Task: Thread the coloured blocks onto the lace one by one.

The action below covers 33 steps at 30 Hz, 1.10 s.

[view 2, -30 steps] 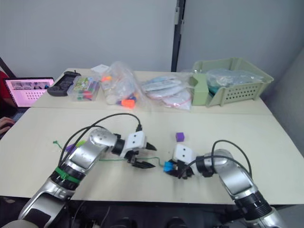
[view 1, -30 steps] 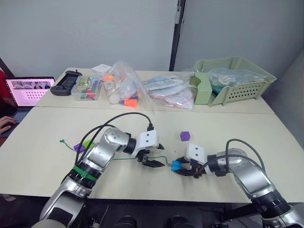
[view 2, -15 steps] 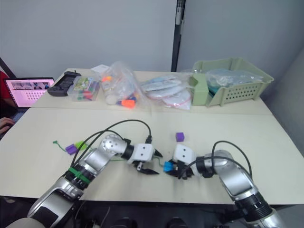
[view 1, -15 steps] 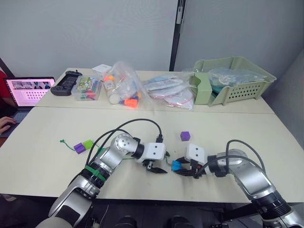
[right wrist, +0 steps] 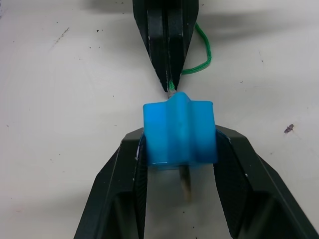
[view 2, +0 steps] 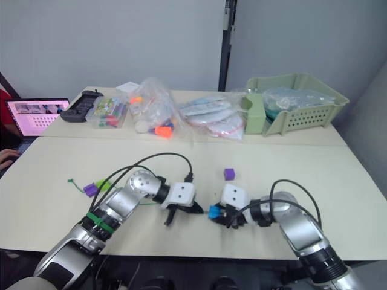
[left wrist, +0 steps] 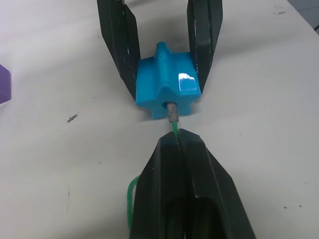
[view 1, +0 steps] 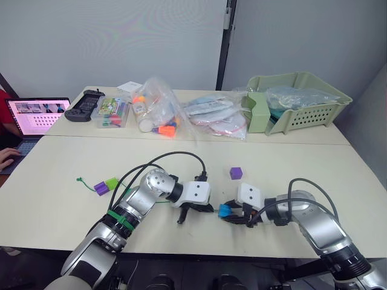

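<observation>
R gripper [right wrist: 179,149] clamps blue block [right wrist: 179,132] just above table [view 1: 290,163]. L gripper [left wrist: 175,137] pinched tight on lace [left wrist: 130,191]; pale tip [right wrist: 185,181] pokes out the block's far side. Purple block [view 1: 236,173] lies behind; purple + lime pair [view 1: 106,185] at lace's far end.

Light: you have bright, even room light from above.
Shadows: soft, short ones lie under the arms on the table [view 1: 54,211].
Glare: a small white highlight sits on the blue block [left wrist: 169,87].
Focus: your wrist views are sharp at the block, softer toward the near fingers.
</observation>
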Each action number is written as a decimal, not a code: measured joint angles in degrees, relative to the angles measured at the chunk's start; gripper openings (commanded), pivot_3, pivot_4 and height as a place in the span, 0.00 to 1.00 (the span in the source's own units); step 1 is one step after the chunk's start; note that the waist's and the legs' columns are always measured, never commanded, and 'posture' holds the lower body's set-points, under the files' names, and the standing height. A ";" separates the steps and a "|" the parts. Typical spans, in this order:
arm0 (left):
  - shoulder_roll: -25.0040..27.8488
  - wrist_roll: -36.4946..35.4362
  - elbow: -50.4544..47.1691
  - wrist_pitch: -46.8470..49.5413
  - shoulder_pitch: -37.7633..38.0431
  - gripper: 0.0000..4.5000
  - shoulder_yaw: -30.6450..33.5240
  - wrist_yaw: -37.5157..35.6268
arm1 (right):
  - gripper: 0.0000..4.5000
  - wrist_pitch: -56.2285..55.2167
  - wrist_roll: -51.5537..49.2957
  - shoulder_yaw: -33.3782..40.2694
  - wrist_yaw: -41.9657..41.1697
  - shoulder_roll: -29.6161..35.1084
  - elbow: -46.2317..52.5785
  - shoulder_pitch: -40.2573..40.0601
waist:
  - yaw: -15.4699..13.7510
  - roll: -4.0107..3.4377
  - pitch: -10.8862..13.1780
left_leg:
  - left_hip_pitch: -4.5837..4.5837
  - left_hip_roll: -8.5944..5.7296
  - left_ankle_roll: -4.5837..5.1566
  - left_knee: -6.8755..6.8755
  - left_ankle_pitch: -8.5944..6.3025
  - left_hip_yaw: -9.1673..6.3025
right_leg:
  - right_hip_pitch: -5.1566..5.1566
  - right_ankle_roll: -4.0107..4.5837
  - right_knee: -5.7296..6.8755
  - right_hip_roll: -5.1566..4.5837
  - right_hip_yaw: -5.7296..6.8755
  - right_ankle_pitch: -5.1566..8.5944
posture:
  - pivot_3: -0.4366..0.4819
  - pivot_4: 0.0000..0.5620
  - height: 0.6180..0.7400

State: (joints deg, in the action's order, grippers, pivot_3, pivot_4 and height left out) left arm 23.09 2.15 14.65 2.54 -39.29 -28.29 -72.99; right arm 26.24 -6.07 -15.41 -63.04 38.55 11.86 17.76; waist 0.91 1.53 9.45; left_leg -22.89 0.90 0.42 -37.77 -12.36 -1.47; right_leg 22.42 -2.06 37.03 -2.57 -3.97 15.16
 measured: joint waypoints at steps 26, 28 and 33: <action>0.67 -0.15 -5.67 8.30 0.11 0.69 0.55 0.77 | 0.53 1.45 -0.34 0.34 0.37 0.00 0.99 -0.06 | 0.00 0.00 0.00 | -0.02 0.00 0.00 0.00 0.00 -0.01 | 0.02 0.00 0.00 0.00 0.00 0.00 | 0.48 0.27 1.00; 1.98 -0.53 -7.55 10.10 0.30 0.77 0.62 -0.23 | 0.68 1.96 -1.00 0.35 0.96 -0.45 1.05 -0.61 | 0.00 0.01 0.01 | -0.09 0.00 0.00 0.00 0.00 -0.02 | 0.09 0.00 0.00 -0.01 0.00 0.00 | 0.48 0.27 1.00; 1.39 -0.99 -9.39 11.98 0.62 0.77 0.63 0.36 | 0.99 3.56 -2.54 0.59 0.99 0.85 2.60 -1.30 | -0.24 0.00 0.02 | -0.27 -0.03 0.00 -0.07 0.00 -0.03 | 0.22 0.00 0.02 -0.03 0.01 -0.01 | 0.48 0.27 1.00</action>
State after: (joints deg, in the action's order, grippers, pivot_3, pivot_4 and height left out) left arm 24.47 1.16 5.26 14.51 -38.67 -27.66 -72.63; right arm 29.80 -8.61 -14.81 -62.06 39.40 14.46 16.46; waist 0.67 1.53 9.47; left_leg -23.16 0.88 0.42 -37.84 -12.36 -1.51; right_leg 22.64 -2.05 37.05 -2.60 -3.95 15.15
